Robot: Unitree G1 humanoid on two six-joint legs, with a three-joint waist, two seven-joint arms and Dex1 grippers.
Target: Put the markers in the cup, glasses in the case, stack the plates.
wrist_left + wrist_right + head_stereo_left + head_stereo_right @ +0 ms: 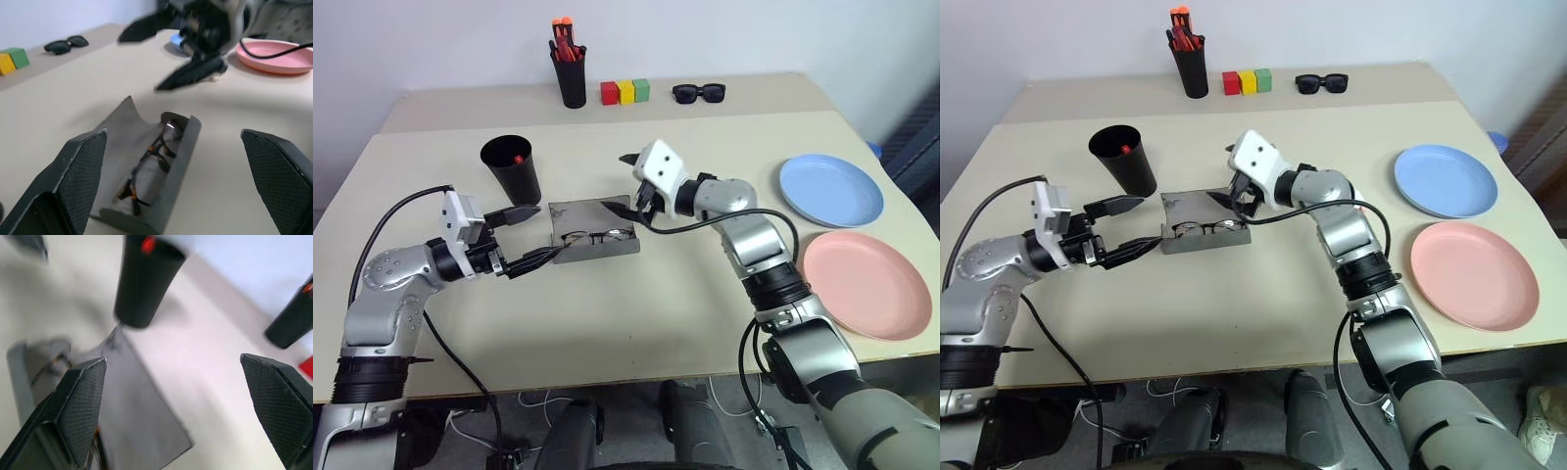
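The grey case [570, 213] lies open at the table's middle, with the wire-frame glasses [597, 237] resting inside it. My left gripper [533, 237] is open at the case's left end, both fingers well above the table. Just above the case's right end hovers my right gripper [624, 183], open and holding nothing. Behind the case to the left stands the black cup [512, 168], and the red cap of a marker [519, 157] shows inside it. At the right lie the light blue plate [830, 189] and the pink plate [867, 284], side by side and not touching.
A narrow black pen pot [571, 76] with orange-capped pens stands at the back. Beside it are red, yellow and green blocks [625, 92] and black sunglasses [698, 93]. A cable hangs from each wrist.
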